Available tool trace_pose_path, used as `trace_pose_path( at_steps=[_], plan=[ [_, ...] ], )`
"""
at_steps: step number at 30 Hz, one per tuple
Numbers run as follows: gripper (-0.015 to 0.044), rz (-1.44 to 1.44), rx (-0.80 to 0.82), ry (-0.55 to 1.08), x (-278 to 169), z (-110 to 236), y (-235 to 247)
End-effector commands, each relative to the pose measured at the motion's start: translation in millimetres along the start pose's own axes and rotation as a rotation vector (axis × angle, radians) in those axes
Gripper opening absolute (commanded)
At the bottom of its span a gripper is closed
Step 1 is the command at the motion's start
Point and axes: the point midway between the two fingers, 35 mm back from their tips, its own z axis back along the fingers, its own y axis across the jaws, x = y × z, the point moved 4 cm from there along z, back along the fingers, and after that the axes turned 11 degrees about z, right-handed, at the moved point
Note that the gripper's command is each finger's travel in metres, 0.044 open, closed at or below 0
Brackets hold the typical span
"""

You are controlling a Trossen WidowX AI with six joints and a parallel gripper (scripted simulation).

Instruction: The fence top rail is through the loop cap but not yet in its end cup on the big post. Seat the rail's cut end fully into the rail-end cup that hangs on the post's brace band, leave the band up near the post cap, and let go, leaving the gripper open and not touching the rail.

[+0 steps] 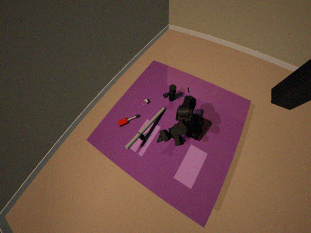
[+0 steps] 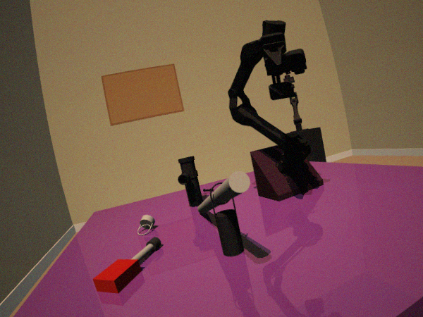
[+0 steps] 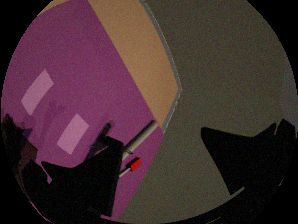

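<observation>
Rail through the loop cap, cut end short of the cup; gripper released, high above the mat.

Lower left in the exterior view lies a red mallet (image 2: 118, 275), with a small ring fitting (image 2: 146, 223) behind it. At centre the rail (image 2: 223, 194) slants through the loop cap (image 2: 211, 191) on a short post (image 2: 229, 232). Further back stands the big post (image 2: 192, 181) with its cup (image 2: 183, 179), apart from the rail. Farthest, the gripper (image 2: 282, 75) hangs spread, holding nothing, at upper right.
</observation>
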Motion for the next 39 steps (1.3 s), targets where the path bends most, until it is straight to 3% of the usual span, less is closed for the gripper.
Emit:
trace_pose_path(
  at_steps=[1, 9, 19, 30, 39],
  plan=[
    [0.0426, 0.003, 0.002, 0.003, 2, 0, 0],
    [0.044, 0.07, 0.135, 0.14, 81, -19, -6],
    [0.044, -0.029, 0.403, 0.385, 117, -103, 21],
    [0.044, -0.442, 0.639, 0.699, 43, -180, 69],
    [0.044, -0.982, 0.668, 0.938, -64, -178, 113]
  ],
)
